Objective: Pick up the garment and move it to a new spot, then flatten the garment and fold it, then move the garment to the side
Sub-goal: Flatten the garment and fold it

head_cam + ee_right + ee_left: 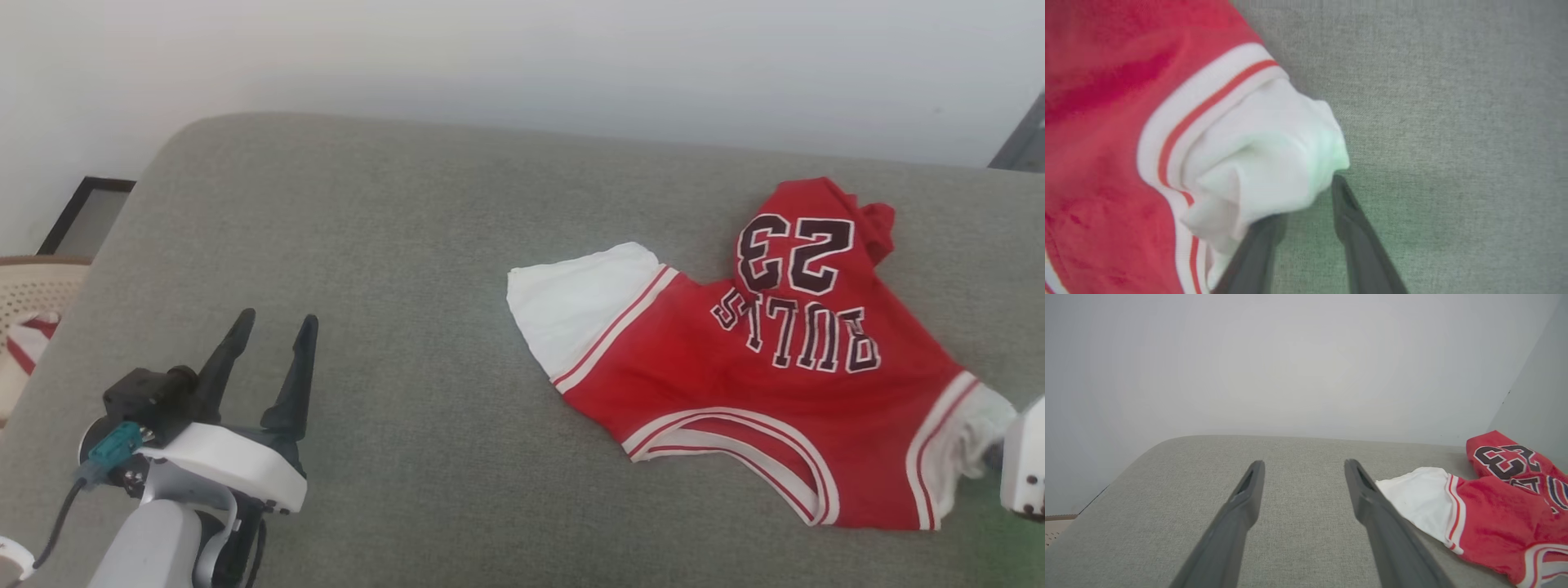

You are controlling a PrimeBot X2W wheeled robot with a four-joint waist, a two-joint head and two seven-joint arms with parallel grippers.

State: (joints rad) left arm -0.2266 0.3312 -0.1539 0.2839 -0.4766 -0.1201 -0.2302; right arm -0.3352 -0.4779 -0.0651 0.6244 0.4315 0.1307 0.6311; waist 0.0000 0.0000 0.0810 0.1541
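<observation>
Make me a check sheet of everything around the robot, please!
Surface: grey fabric cushion with a rounded corner.
Job's things: red Bulls jersey, numerals 23, lying rumpled on the right, not folded.
Clutter: woven basket at the left edge, holding a white cloth with red stripes.
Hands: left hand open over the cushion, holding nothing; right hand open at the jersey's white panel, cloth draped over one finger.
Cables: black cable from a teal plug at the left wrist.
Surroundings: white wall; black frame beside it.
</observation>
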